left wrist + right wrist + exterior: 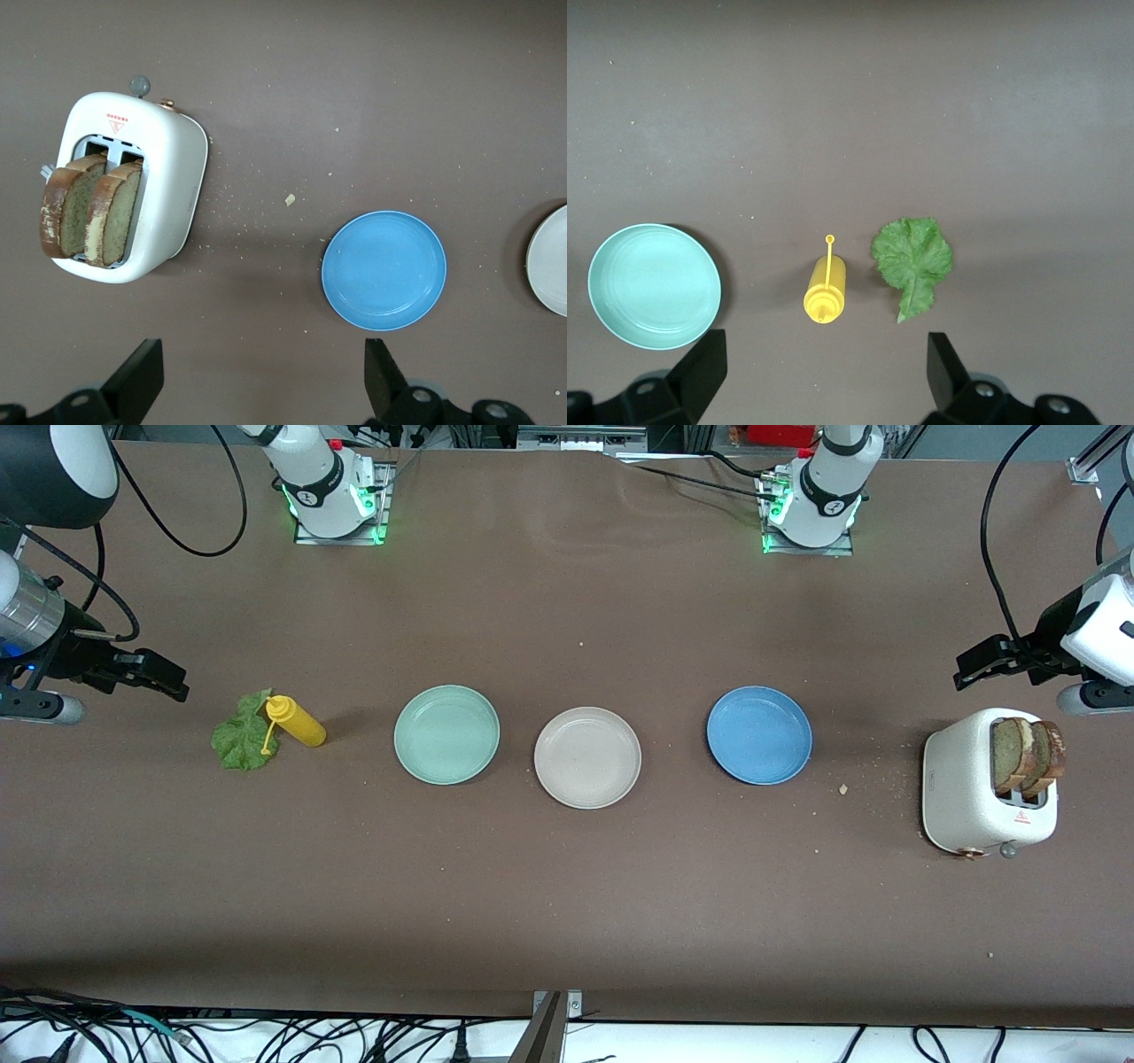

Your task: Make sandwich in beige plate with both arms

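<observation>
Brown table carries all items in one row, with crumbs scattered near the toaster; beige plate sits bare at the middle, between the mint green plate and the blue plate. Two toast slices stand upright in the toaster slots at the left arm's end; lettuce leaf lies flat at the right arm's end, near the yellow squeeze bottle. Left gripper hangs over bare table beside the toaster, fingers spread wide, holding nothing; right gripper hangs beside the lettuce, fingers likewise wide apart and empty. Assessment: no part of the sandwich is assembled; both slices and the leaf remain to be moved to the beige plate.
</observation>
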Tool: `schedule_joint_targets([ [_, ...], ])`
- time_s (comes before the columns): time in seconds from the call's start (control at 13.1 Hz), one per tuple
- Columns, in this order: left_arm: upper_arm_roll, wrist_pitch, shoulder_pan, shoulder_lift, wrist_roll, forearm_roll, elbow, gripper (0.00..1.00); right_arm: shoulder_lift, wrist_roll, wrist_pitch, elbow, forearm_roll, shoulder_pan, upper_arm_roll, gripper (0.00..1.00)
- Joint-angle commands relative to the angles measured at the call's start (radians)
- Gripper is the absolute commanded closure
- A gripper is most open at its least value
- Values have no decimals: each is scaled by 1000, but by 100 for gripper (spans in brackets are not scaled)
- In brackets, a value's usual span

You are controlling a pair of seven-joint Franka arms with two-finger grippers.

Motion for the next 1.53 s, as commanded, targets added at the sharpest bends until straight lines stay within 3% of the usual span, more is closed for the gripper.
schedule_joint_targets([
  [0.0, 0, 3, -4, 5, 19, 24, 10, 0, -10, -8, 7, -12, 17, -9, 3, 0],
  [1.46, 1, 61, 25, 21, 52, 38, -24, 0, -13, -10, 9, -20, 19, -9, 2, 0],
])
